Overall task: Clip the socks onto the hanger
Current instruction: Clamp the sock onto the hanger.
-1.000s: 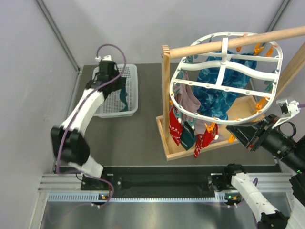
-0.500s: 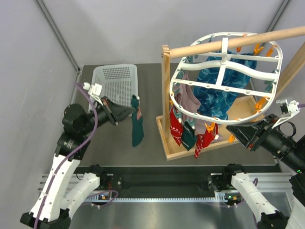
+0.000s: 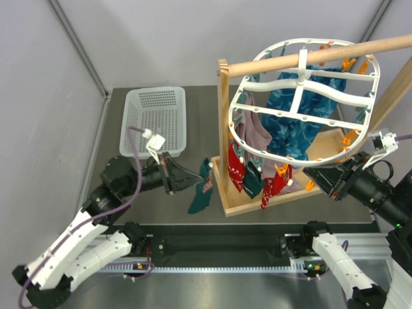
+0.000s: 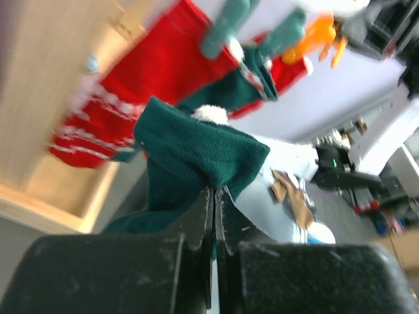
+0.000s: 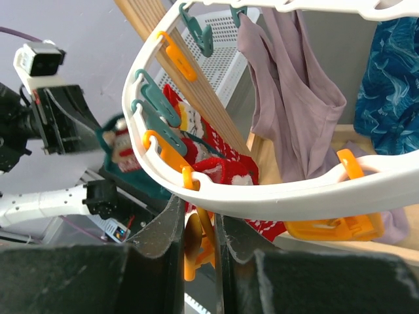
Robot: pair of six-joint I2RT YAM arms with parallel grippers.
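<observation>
Dark green knitted sock (image 3: 198, 201) is clamped at the tips of the left gripper (image 3: 197, 181), near the worktop's front edge; an orange plastic clip (image 5: 193, 252) is clamped by the right gripper (image 5: 198, 219)

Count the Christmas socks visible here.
4. Three hang from the hanger: a red sock, a dark green sock, another red sock. The left gripper holds a fourth green sock. More may be hidden.

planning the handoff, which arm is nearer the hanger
Right. Right fingers pinch an orange clip on the hanger rim. Left fingers hold a green sock to its left, apart.
</observation>
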